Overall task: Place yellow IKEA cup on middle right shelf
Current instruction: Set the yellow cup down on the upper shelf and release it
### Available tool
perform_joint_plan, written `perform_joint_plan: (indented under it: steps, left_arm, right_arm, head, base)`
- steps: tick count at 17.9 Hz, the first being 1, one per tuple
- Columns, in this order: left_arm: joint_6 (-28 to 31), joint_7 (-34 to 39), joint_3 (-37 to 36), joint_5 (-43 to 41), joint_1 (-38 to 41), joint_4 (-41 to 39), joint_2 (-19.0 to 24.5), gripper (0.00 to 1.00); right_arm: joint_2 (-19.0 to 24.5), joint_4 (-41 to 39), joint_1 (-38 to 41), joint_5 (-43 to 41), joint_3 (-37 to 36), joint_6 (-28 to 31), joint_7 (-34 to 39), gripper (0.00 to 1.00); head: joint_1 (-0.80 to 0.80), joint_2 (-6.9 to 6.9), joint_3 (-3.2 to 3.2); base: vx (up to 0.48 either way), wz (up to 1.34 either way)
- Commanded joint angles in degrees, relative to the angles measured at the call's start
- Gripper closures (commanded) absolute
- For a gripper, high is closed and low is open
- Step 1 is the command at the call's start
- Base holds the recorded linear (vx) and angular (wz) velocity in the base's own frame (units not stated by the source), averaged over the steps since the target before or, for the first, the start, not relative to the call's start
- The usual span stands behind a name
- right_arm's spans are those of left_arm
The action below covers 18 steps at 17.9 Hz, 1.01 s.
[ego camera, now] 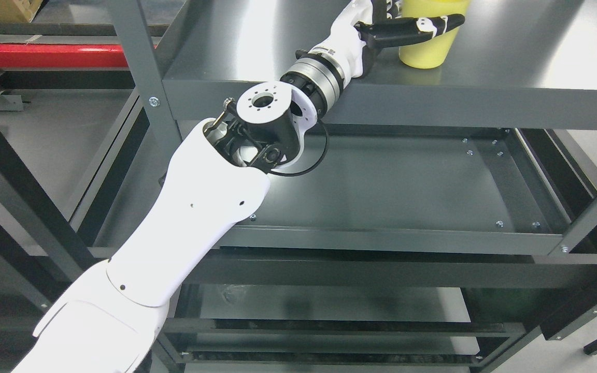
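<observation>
Head view: yellow cup (429, 49), upright on the dark grey shelf (511, 57), top edge of frame. Left robot hand (407, 23): fingers wrapped around the cup's near side. Shelf below: bare tray (407, 181).

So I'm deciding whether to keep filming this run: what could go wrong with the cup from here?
The left hand has a finger across the yellow cup, so pulling back carelessly might tip it. The cup stands fairly near the shelf front edge, so a nudge could send it off. The cup's top is out of frame, so the grip is unclear.
</observation>
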Motion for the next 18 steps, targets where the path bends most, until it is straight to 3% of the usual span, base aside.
perform_joint_plan:
  steps: [1,6,10,18]
  left_arm:
    - [-0.1,0.1,1.1,-3.4,0.3,0.3,1.0,0.01]
    - [-0.9,0.1,5.0,-7.6,0.5,-5.5,1.0,0.01]
    - [-7.4,-2.2,5.4,-17.7,0.5,-5.8,1.0,0.01]
    - [-13.7,-9.9,6.0,-18.0,0.7,-9.0,1.0,0.01]
  right_arm:
    - [-1.0,0.0,0.8,-1.4,1.0,0.0,0.0,0.01]
    - [-1.0,0.0,0.8,-1.4,1.0,0.0,0.0,0.01]
    - [-1.0,0.0,0.8,-1.4,1.0,0.0,0.0,0.01]
    - [-1.0,0.0,0.8,-1.4,1.0,0.0,0.0,0.01]
  head:
    - [0.0,0.0,0.0]
    - [0.0,0.0,0.0]
    - [0.0,0.0,0.0]
    - [0.0,0.0,0.0]
  base:
    - [0.0,0.0]
    - [-0.004,-0.01]
    - [-0.005,-0.01]
    - [0.006,0.02]
